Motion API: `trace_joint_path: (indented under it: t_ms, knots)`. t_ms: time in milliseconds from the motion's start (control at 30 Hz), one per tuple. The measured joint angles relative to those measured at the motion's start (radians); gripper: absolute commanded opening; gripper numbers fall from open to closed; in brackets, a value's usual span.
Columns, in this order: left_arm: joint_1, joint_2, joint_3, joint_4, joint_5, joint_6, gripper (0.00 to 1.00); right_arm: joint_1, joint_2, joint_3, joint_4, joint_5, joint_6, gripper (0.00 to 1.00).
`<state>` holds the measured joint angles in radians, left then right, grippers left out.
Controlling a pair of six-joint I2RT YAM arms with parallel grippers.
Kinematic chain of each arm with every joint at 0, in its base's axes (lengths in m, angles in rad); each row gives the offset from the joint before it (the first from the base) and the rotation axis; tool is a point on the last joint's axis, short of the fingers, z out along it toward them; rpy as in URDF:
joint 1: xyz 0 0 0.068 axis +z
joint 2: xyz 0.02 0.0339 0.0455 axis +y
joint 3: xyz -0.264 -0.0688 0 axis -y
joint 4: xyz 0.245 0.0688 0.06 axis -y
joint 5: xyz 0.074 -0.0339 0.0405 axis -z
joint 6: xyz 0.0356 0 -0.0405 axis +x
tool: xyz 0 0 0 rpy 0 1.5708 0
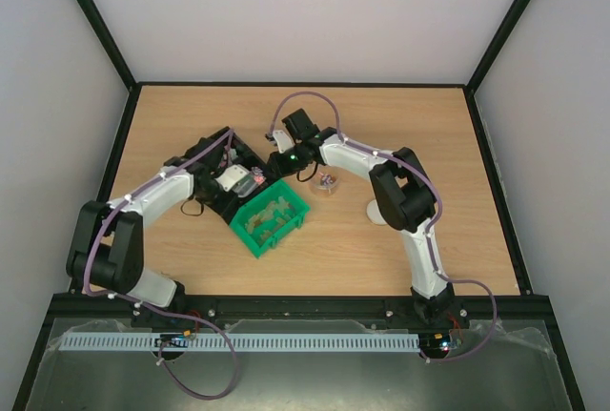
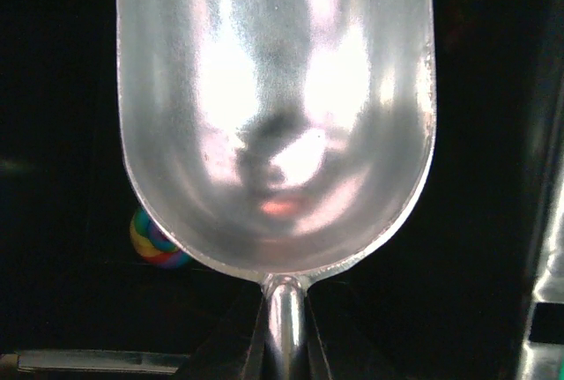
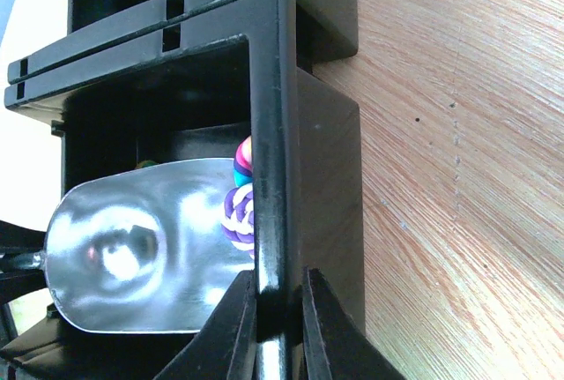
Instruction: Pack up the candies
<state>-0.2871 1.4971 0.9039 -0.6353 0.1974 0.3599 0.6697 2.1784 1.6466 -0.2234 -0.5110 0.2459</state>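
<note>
Left pincer [image 2: 284,331] grips the scoop [image 2: 273,115]; right pincer [image 3: 280,314] clamps the bin [image 3: 269,89] wall; a few candies already in the scoop's mouth.

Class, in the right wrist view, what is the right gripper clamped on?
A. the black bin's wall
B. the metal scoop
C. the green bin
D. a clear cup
A: the right gripper straddles the black bin's wall, one finger on each side of it.

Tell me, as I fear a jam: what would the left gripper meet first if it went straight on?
The metal scoop held by the left gripper would likely hit the black bin wall first.
</note>
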Motion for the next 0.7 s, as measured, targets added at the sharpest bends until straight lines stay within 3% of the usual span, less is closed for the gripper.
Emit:
trace_joint_path:
  t_ms: [267, 367, 633, 700]
  knots:
    - [0.034, -0.027, -0.078, 0.099, 0.042, 0.023, 0.02, 0.005, -0.002, 0.0, -0.002, 0.004, -0.006, 0.23]
    - [0.042, -0.037, -0.093, 0.118, 0.053, 0.026, 0.02, 0.004, -0.003, 0.0, -0.005, -0.005, -0.003, 0.34]
    - [0.069, -0.061, -0.127, 0.155, 0.088, 0.043, 0.02, 0.005, -0.019, 0.024, -0.041, -0.025, -0.011, 0.38]
    - [0.077, -0.069, -0.137, 0.164, 0.095, 0.051, 0.02, 0.005, -0.019, 0.03, -0.047, -0.026, -0.012, 0.44]
